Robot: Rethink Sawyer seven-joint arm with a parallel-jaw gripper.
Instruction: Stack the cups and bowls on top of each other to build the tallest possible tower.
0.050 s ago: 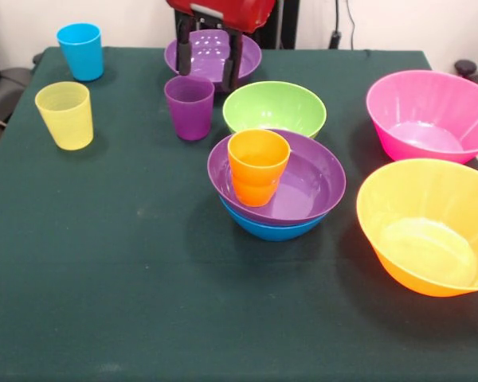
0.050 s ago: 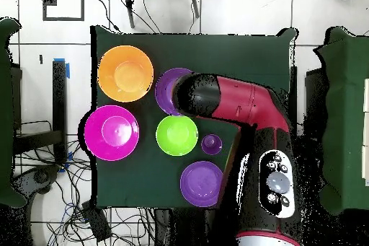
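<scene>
In the front view, nearest the bottom edge at the right, the large orange bowl [image 1: 430, 227] sits on the green table [image 1: 103, 302]. Just left of it, at centre frame, stands the tower [image 1: 276, 189]: a blue bowl [image 1: 272, 230] at the bottom, a purple bowl [image 1: 303, 187] nested in it, and the orange cup [image 1: 257, 165] upright inside that, toward its left side. Behind, the green bowl [image 1: 274, 107] sits just above the tower, and the pink bowl [image 1: 430, 115] fills the upper right. The purple cup [image 1: 190, 107] stands left of the green bowl; the yellow cup [image 1: 64, 114] is at the left edge, the blue cup [image 1: 80, 50] in the upper left corner.

At top centre, the gripper [image 1: 209, 65] hangs high in front of the second purple bowl [image 1: 251, 57], its two dark fingers [image 1: 184, 57] spread apart with nothing between them, above the tower's left side. In the overhead view the arm [image 2: 238, 102] covers the tower's middle.
</scene>
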